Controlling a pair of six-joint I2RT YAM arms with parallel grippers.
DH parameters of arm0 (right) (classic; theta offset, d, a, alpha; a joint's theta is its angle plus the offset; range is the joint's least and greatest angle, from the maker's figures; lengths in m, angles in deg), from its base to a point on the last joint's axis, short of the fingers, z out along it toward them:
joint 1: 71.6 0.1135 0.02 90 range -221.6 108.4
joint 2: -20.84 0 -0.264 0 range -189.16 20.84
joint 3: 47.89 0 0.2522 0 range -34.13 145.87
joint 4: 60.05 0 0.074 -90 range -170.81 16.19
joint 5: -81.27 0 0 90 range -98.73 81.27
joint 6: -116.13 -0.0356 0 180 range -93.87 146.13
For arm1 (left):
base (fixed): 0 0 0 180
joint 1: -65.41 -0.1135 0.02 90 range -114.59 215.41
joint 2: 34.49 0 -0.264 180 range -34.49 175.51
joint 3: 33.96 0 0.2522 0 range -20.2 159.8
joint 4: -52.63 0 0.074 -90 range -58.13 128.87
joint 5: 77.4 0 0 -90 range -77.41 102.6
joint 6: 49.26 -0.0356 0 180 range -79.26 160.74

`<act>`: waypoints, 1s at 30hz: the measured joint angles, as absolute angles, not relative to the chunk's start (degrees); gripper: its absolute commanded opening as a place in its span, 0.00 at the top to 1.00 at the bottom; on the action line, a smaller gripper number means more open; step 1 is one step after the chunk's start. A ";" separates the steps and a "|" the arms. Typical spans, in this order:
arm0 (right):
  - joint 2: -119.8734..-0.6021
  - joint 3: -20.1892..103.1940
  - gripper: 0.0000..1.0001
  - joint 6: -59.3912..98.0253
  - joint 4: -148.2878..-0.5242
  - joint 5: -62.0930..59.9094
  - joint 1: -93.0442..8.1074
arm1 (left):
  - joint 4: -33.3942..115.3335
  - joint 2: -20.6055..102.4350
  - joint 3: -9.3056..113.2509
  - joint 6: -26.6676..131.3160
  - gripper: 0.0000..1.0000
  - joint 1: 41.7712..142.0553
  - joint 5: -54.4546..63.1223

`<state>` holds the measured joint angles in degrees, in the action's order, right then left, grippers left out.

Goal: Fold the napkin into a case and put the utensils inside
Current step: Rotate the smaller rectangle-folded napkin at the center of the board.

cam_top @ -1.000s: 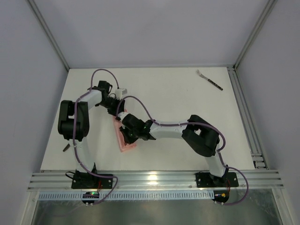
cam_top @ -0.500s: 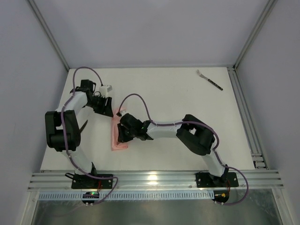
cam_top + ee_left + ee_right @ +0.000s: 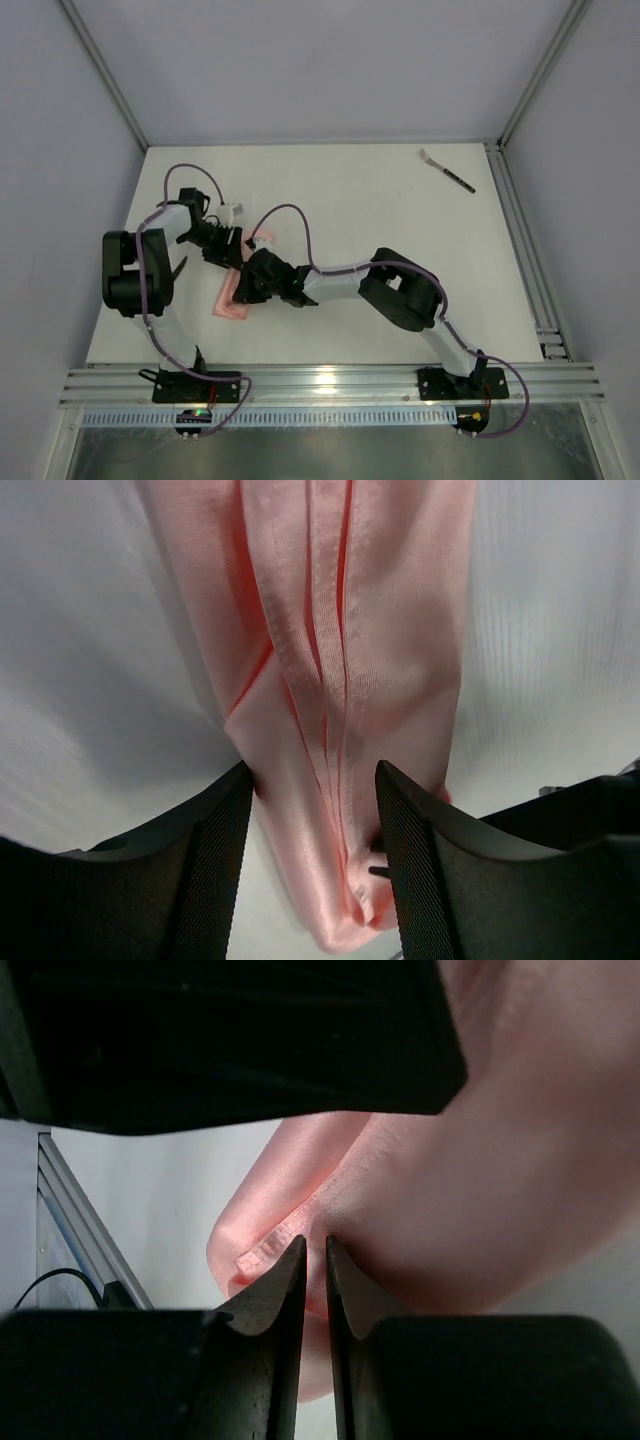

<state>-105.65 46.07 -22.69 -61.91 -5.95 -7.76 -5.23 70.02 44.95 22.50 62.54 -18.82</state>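
The salmon-pink napkin point(image 3: 230, 300) lies as a narrow folded strip, slanting across the left of the white table. In the left wrist view the napkin point(image 3: 350, 630) shows several lengthwise pleats. My left gripper point(image 3: 228, 255) stands open astride its middle, its fingers point(image 3: 215, 865) on either side of the cloth. My right gripper point(image 3: 248, 287) reaches in from the right and is shut on a thin edge of the napkin point(image 3: 500, 1160). The fork point(image 3: 447, 170), silvery head and dark handle, lies at the far right of the table, away from both grippers.
An aluminium rail point(image 3: 522, 235) runs along the table's right edge and a slotted rail point(image 3: 330, 381) along the front by the arm bases. Purple cables point(image 3: 290, 212) loop over both arms. Grey walls close in the back and sides.
The right gripper has dragged the napkin left and swung it to a slant. The left gripper has opened and moved to over the strip's middle.
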 measured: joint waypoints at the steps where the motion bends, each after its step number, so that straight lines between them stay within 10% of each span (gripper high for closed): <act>1: -106.22 46.62 0.83 -23.34 -61.45 -5.99 -7.52 | -5.14 70.02 44.97 22.48 0.45 63.00 -18.67; 9: -107.07 47.30 0.83 -25.05 -60.29 -6.10 -7.04 | -3.96 71.92 45.45 22.24 0.84 67.98 -18.82; 30: -96.91 37.83 0.57 -13.64 -58.76 -3.35 -8.61 | -7.48 73.03 45.45 15.55 1.00 74.65 -21.93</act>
<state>-96.91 37.83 -13.64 -58.76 -3.35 -8.61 -7.48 73.03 45.45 15.55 74.65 -21.93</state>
